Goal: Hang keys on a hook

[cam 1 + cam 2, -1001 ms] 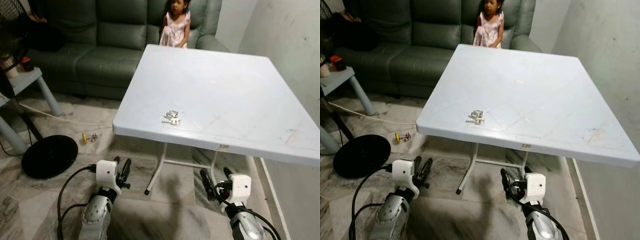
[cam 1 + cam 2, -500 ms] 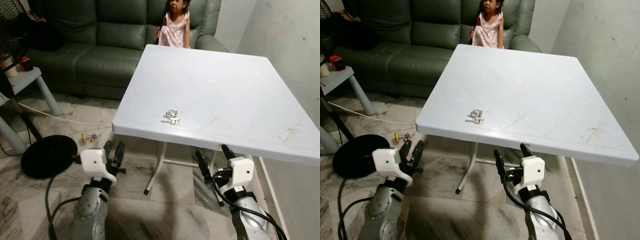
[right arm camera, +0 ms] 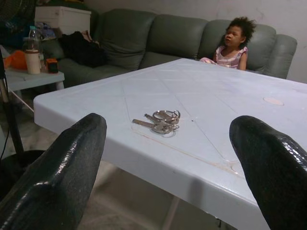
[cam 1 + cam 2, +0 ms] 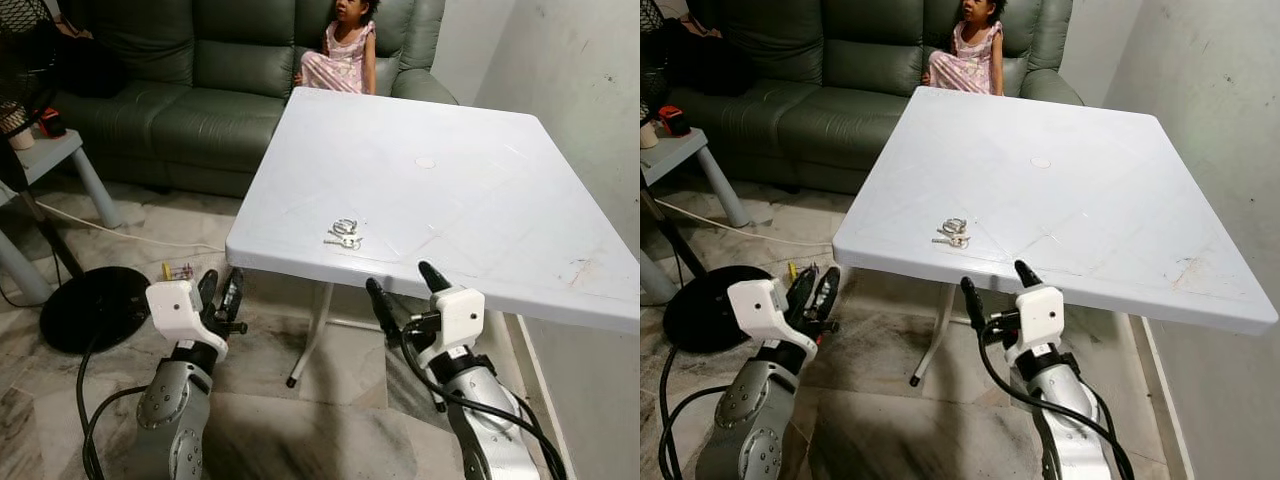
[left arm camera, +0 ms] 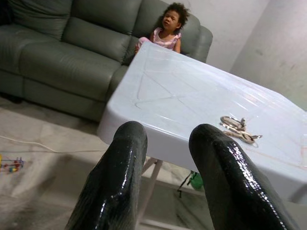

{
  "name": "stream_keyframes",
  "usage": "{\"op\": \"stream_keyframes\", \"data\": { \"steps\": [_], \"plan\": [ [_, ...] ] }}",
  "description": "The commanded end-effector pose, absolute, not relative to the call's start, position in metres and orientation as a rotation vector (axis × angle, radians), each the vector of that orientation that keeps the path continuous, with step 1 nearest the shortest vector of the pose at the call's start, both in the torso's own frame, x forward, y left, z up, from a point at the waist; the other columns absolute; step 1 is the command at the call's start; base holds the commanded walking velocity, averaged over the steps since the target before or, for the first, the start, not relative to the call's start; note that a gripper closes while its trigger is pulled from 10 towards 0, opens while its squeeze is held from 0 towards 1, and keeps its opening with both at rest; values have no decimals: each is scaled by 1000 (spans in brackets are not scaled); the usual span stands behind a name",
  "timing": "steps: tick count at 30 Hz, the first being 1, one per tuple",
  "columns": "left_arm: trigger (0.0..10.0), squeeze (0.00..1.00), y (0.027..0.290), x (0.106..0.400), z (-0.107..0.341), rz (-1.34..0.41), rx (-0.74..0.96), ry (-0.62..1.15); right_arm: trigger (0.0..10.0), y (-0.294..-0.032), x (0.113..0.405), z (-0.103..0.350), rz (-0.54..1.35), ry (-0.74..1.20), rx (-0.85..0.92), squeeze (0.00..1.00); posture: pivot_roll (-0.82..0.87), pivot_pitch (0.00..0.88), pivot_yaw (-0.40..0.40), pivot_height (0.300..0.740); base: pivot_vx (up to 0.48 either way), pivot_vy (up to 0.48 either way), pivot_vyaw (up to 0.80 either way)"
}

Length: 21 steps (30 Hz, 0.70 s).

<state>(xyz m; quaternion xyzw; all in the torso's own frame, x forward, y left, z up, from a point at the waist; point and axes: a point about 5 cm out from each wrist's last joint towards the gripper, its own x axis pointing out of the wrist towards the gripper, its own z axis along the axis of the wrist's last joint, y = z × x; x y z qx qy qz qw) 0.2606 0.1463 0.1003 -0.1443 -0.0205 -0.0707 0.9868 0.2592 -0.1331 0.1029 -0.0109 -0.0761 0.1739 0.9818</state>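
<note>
Nearest the camera, both silver arms reach forward over the marbled floor (image 4: 330, 400). The left hand (image 4: 218, 295) is raised beside the desk's near left corner, a little above the level of the top, its two black fingers (image 5: 120, 182) held only slightly apart with a narrow gap between them. The right hand (image 4: 402, 288) is raised to the near edge of the desk, its fingers (image 3: 62, 177) spread wide open and empty; in the right wrist view they frame the keys from either side.

The keys (image 4: 344, 234) lie flat on the white desk (image 4: 470, 200), close to its near edge and toward its left corner: a small bunch on rings with one blade pointing out to the side. They sit apart from both hands, ahead of the right one. Farther in, a faint round mark (image 4: 425, 162) shows on the desk top.

Left of the desk, on the floor, lie a black round fan base (image 4: 95, 308) and a small colourful toy (image 4: 178, 271), with a white cable (image 4: 110, 235) running past. A pale side table (image 4: 45, 160) stands farther left.

Behind everything, a dark green sofa (image 4: 200, 80) runs along the wall, and a child in a pink dress (image 4: 342, 55) sits on it just past the desk's far edge.
</note>
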Motion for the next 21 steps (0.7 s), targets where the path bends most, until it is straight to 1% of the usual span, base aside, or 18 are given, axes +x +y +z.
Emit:
{"op": "stream_keyframes", "data": {
  "steps": [1, 4, 6, 14, 21],
  "plan": [
    [10000, 0, 142, 261, 103, -157, -293, -41, 10000, -140, 260, 104, 340, -148, -44, 0, 118, 0, -89, 740, 0, 0, 0],
    [10000, 0, 142, 261, 103, -161, -290, -35, 10000, -142, 260, 105, 340, -142, -48, 0, 117, 0, -91, 740, 0, 0, 0],
    [10000, 0, 141, 261, 102, -165, -288, -31, 10000, -142, 261, 105, 340, -140, -50, 0, 116, 0, -91, 740, 259, 0, 0],
    [10000, 0, 140, 261, 98, -166, -235, 2, 10000, -141, 259, 104, 343, -134, -51, 0, 112, 0, -91, 740, 349, 0, 0],
    [10000, 0, 139, 261, 95, -163, -229, 15, 10000, -141, 257, 101, 348, -124, -56, 0, 113, 0, -89, 740, 390, 0, 0]
  ]
}}
